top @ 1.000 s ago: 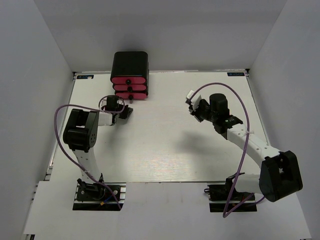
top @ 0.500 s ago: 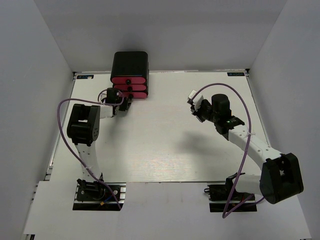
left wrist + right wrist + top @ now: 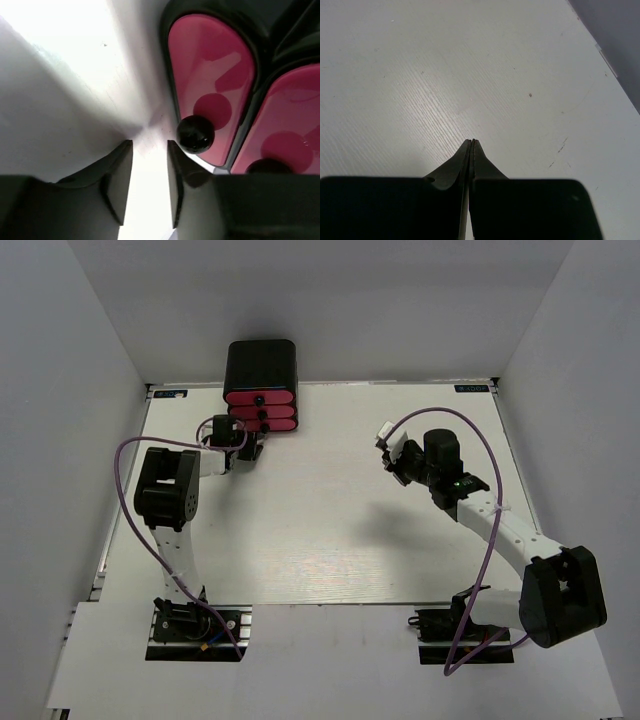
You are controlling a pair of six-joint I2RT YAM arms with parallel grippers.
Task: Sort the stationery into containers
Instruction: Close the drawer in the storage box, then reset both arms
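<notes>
The black rounded box [image 3: 260, 362] stands at the back of the table, left of centre, with three pink-red drawers [image 3: 261, 412] and black knobs facing me. My left gripper [image 3: 248, 447] is right in front of the lowest drawer. In the left wrist view the gripper [image 3: 149, 146] is slightly open and empty, and a black knob [image 3: 195, 134] sits just right of its right fingertip, against a pink drawer front [image 3: 212, 75]. My right gripper [image 3: 389, 453] hovers over bare table at the right, shut and empty in its wrist view [image 3: 472, 143]. No capsule pieces or white block are in view.
The white table [image 3: 320, 530] is walled by grey panels on the left, right and back. The right arm's purple cable [image 3: 470, 430] loops above its wrist. The left arm's cable [image 3: 125, 455] arcs to the left.
My left gripper has moved away from me up to the drawer fronts and now sits against the lowest drawer. The right arm has hardly moved.
</notes>
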